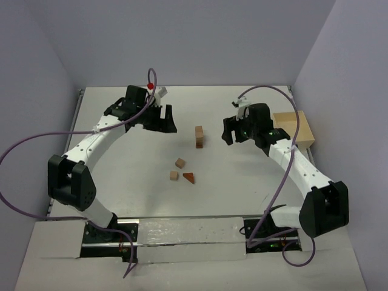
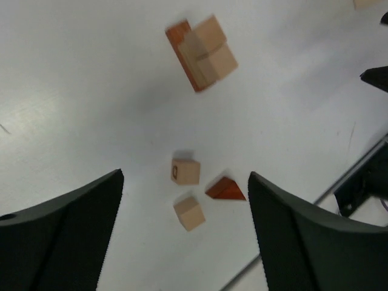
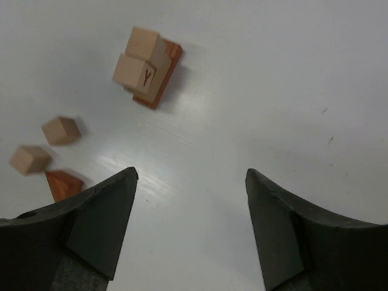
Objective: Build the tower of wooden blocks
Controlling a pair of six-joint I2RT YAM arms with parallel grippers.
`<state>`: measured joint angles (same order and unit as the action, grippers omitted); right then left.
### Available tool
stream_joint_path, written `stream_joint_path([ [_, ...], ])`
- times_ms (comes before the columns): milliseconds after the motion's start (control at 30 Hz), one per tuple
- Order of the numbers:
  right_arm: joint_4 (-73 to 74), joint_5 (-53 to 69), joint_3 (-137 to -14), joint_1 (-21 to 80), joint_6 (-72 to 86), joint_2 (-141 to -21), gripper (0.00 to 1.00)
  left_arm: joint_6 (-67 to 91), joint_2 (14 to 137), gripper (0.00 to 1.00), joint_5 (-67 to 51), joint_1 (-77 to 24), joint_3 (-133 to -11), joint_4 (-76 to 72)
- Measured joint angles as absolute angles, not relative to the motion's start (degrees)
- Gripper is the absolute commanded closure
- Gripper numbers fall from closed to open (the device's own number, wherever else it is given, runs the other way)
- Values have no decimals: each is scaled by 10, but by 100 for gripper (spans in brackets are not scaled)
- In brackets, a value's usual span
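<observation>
Jaws of left gripper (image 1: 167,123) and right gripper (image 1: 228,132) both spread, nothing held. Partly built tower (image 1: 199,137) stands between them. Likely between placements: next move calls for fetching a loose cube (image 1: 180,162) lying nearer the bases, leaving the wedge (image 1: 189,177) for last.

The small tan and red-brown wooden block stack (image 1: 199,137) stands in the middle of the counter (image 1: 139,194), with bare room on both sides. Three loose little wooden blocks (image 1: 180,162) crowd its near side.
</observation>
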<state>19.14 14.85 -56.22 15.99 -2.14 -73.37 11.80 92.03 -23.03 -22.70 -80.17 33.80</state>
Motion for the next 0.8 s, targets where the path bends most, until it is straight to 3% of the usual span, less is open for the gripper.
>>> stream_joint_path([
  [300,237,120,-554,311,-202,-711,4,78,897,1,-262,-216,-687,340],
  [367,238,96,-557,362,-231,-724,6,81,876,7,-263,-195,-664,336],
  [500,259,67,-602,434,-258,-809,14,95,835,22,-264,-125,-645,326],
  [800,317,23,-772,497,-201,-1012,32,144,814,22,-272,16,-645,298],
])
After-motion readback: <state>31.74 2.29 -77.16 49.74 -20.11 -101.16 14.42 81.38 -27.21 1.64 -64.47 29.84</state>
